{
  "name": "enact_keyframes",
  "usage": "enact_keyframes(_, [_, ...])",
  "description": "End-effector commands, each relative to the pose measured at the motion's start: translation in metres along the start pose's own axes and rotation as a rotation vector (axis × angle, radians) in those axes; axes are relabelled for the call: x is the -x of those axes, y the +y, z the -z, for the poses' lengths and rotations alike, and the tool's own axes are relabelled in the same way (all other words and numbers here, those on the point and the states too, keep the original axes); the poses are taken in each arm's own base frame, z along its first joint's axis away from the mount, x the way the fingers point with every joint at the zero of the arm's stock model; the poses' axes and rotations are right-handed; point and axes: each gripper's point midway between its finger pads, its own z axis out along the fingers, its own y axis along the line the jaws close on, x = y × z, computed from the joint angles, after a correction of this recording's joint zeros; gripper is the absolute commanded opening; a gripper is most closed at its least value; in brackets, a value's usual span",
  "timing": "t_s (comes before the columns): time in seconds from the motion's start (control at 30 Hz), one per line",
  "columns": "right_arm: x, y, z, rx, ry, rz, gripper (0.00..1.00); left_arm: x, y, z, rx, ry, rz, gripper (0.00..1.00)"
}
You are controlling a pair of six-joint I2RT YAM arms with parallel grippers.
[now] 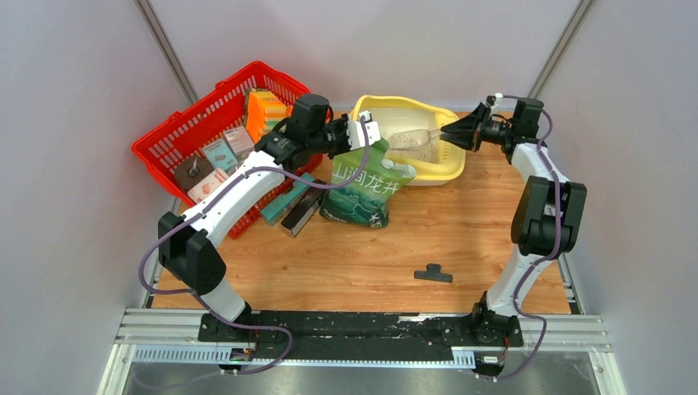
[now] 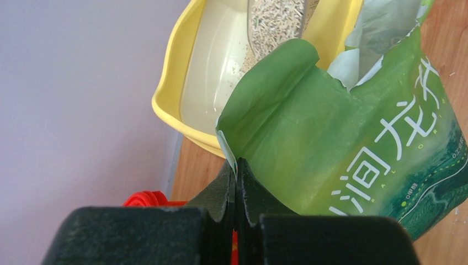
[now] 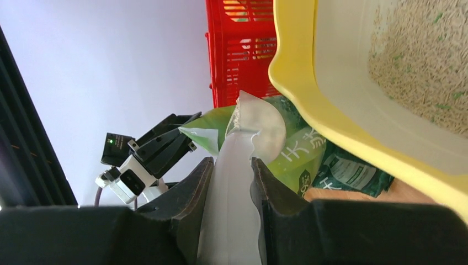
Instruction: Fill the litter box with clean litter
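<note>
The litter box (image 1: pixel 374 104) sits at the far edge of the counter (image 1: pixel 370 255), directly ahead of the right fingers (image 1: pixel 450 132) and reached from its right-hand end. These fingers are partly closed on the handle of a clear scoop (image 1: pixel 409 138). The scoop's long axis runs from the fingertips leftward, along the length of the box and above its white basin. The scoop carries clean litter (image 1: pixel 405 141), and more grains lie in the basin below it. The right arm is therefore the one placed to empty it, and the move likely turns on rolling the scoop about that axis so the load drops inside the rim. The left fingers (image 2: pixel 236 187) are pressed fully together on the torn top edge of the green bag (image 1: pixel 366 185). The bag stands just in front of the box, touching or nearly touching its near rim. The red basket (image 1: pixel 206 123) lies farther left.
</note>
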Motion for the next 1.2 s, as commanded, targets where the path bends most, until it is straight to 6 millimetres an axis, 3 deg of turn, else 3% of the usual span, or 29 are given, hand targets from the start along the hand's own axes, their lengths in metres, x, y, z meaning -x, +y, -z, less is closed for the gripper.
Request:
enact_keyframes(0.0, [0.027, 0.027, 0.004, 0.045, -0.024, 0.089, 0.0, 0.047, 0.06, 0.014, 0.191, -0.116, -0.048, 0.0])
enact_keyframes(0.03, [0.037, 0.013, 0.001, 0.038, -0.034, 0.066, 0.0, 0.045, 0.063, 0.011, 0.198, -0.107, -0.04, 0.0])
enact_keyframes(0.1, [0.051, 0.013, -0.002, 0.042, -0.044, 0.096, 0.0, 0.044, 0.065, 0.009, 0.2, -0.1, -0.027, 0.0])
enact_keyframes(0.13, [0.061, -0.002, -0.006, 0.033, -0.049, 0.075, 0.0, 0.042, 0.066, 0.007, 0.2, -0.093, -0.019, 0.0])
enact_keyframes(0.17, [0.069, 0.001, -0.007, 0.033, -0.058, 0.1, 0.0, 0.042, 0.066, 0.007, 0.201, -0.095, -0.009, 0.0])
enact_keyframes(0.33, [0.1, -0.024, -0.014, -0.025, -0.107, 0.178, 0.0, 0.044, 0.065, 0.009, 0.195, -0.096, 0.014, 0.0])
enact_keyframes(0.53, [0.123, -0.029, -0.014, -0.128, -0.192, 0.294, 0.0, 0.044, 0.054, 0.018, 0.169, -0.099, 0.045, 0.0])
enact_keyframes(0.87, [0.112, -0.035, -0.019, -0.304, -0.206, 0.417, 0.0, 0.046, 0.026, 0.045, 0.131, -0.119, 0.077, 0.0])
enact_keyframes(1.0, [0.116, -0.027, -0.043, -0.3, -0.206, 0.445, 0.0, 0.045, 0.009, 0.06, 0.121, -0.125, 0.072, 0.0])
enact_keyframes(1.03, [0.115, -0.033, -0.055, -0.299, -0.192, 0.443, 0.0, 0.044, 0.004, 0.062, 0.111, -0.124, 0.074, 0.0])
enact_keyframes(1.07, [0.118, -0.024, -0.06, -0.291, -0.198, 0.476, 0.0, 0.044, -0.001, 0.064, 0.099, -0.123, 0.08, 0.0])
enact_keyframes(1.17, [0.122, -0.024, -0.072, -0.321, -0.22, 0.518, 0.0, 0.045, -0.013, 0.071, 0.067, -0.128, 0.097, 0.0])
